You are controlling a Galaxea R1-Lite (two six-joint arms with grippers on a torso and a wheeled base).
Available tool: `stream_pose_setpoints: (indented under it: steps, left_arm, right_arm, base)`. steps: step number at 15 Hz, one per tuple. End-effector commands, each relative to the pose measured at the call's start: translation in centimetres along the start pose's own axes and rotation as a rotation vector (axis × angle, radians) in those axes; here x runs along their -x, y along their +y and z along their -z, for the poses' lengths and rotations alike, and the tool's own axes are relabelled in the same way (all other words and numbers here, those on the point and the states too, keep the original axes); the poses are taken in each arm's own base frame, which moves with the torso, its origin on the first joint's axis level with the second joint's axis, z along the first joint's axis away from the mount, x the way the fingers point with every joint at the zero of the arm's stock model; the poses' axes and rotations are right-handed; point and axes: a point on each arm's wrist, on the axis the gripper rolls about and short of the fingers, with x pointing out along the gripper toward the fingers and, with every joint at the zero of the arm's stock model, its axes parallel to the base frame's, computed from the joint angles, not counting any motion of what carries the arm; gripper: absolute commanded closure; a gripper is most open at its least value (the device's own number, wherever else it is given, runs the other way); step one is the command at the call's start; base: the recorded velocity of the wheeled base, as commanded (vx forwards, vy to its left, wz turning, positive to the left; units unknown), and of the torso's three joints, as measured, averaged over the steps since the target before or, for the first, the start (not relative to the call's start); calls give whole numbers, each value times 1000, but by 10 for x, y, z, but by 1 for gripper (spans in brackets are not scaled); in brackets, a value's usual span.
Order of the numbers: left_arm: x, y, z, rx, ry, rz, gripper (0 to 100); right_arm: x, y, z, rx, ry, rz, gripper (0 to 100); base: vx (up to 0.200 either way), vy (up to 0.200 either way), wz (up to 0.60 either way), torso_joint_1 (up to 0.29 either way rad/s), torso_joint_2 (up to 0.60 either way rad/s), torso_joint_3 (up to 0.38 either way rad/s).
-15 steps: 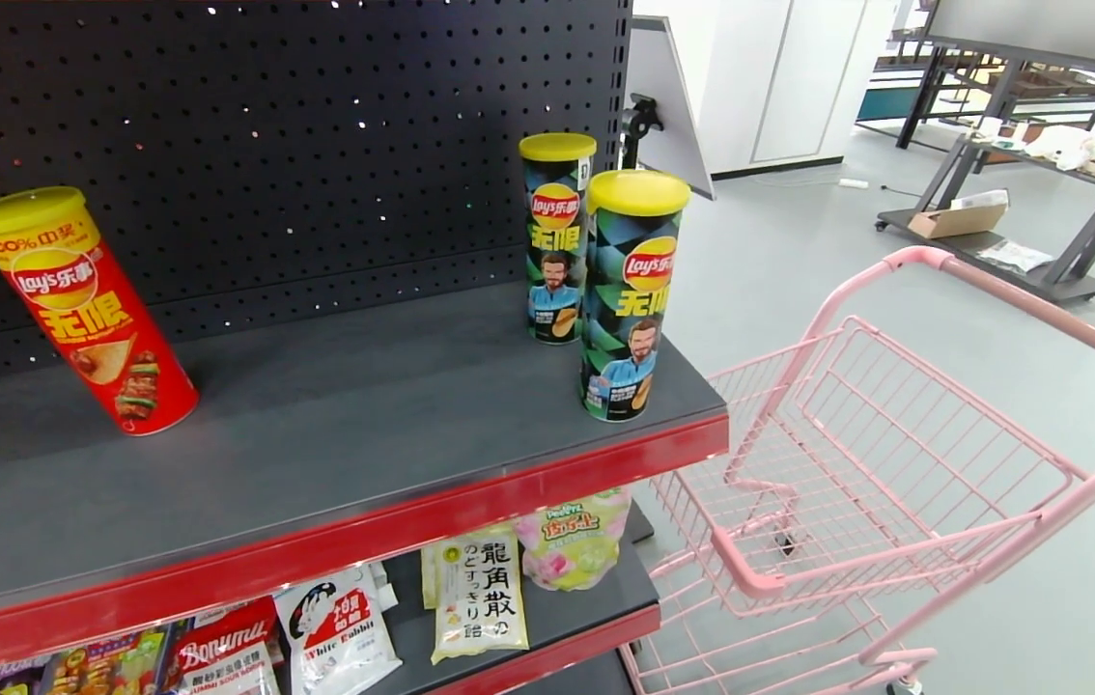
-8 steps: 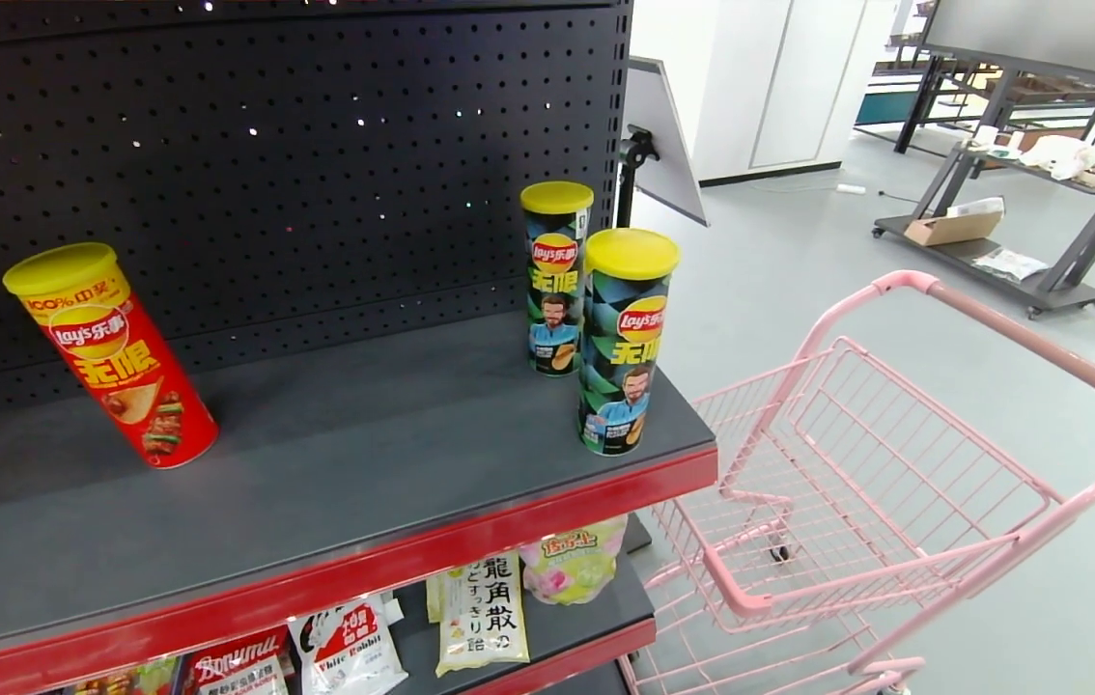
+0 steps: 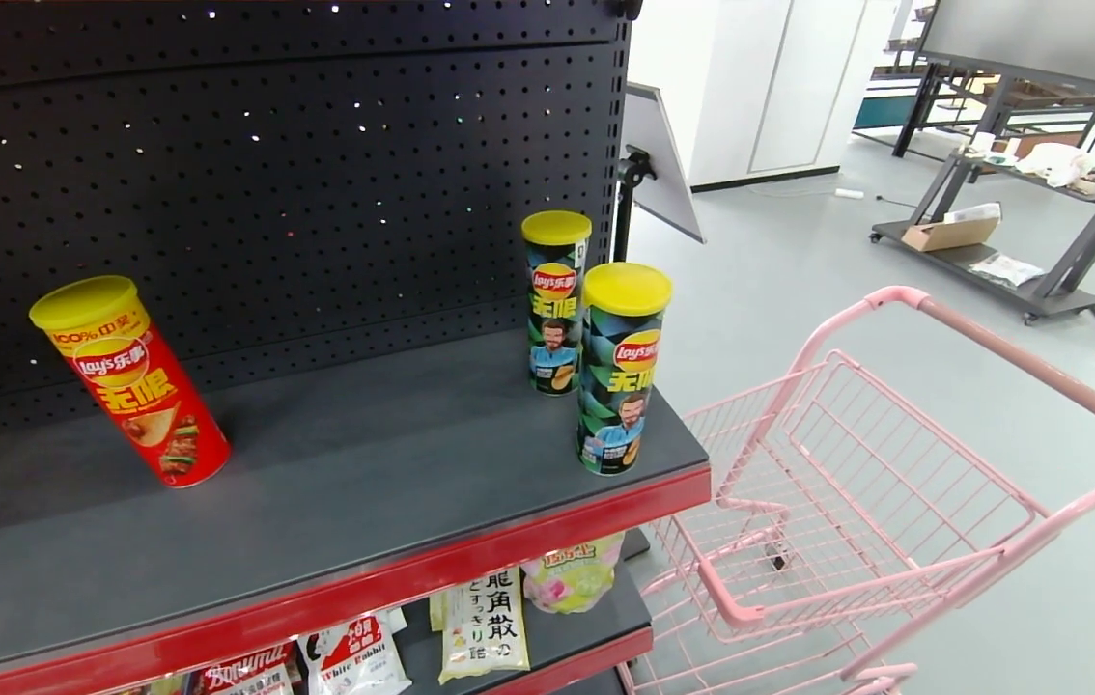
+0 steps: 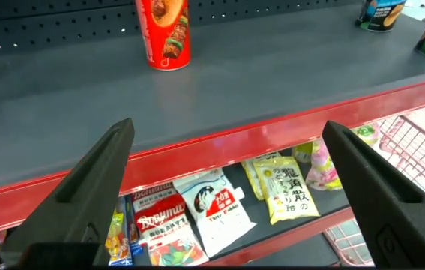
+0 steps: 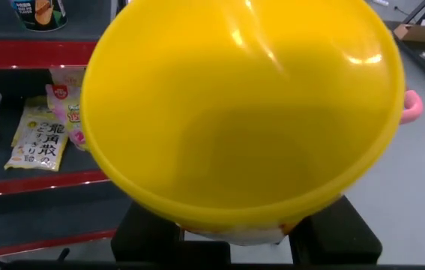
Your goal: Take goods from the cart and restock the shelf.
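On the grey top shelf (image 3: 335,483) a red chip can (image 3: 137,386) stands at the left, with two dark green-black chip cans (image 3: 555,299) (image 3: 620,372) at the right end, all with yellow lids. The pink cart (image 3: 876,502) stands to the right of the shelf, and its visible basket holds nothing. My left gripper (image 4: 227,195) is open, its fingers wide apart in front of the shelf's red front edge (image 4: 219,142). My right gripper (image 5: 242,232) is shut on a can whose yellow lid (image 5: 242,105) faces the wrist camera.
Snack bags (image 3: 494,618) lie on the lower shelf. A black pegboard (image 3: 267,174) backs the top shelf. The stretch between the red can and the dark cans is bare. Metal racks (image 3: 1021,241) stand far off on the grey floor.
The whole head picture has shifted downward and slightly back, so the camera has moved. The cans and the cart keep their places relative to each other.
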Motion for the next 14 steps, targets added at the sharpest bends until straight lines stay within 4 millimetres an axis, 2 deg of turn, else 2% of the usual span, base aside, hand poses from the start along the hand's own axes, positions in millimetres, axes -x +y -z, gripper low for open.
stream_pose_setpoints:
  steps: [1, 9, 14]
  left_arm:
    - [0, 0, 0, 0, 1, 0, 0]
    - [0, 0, 0, 0, 1, 0, 0]
    - [0, 0, 0, 0, 1, 0, 0]
  right_arm:
    - [-1, 0, 0, 1, 9, -1, 100]
    - [1, 1, 7, 1, 5, -4, 100]
    - [7, 3, 20, -7, -46, 24, 100]
  base:
    - [0, 0, 600, 12, -27, -17]
    - [0, 0, 600, 7, 1, 2]
    - [0, 0, 0, 0, 0, 0]
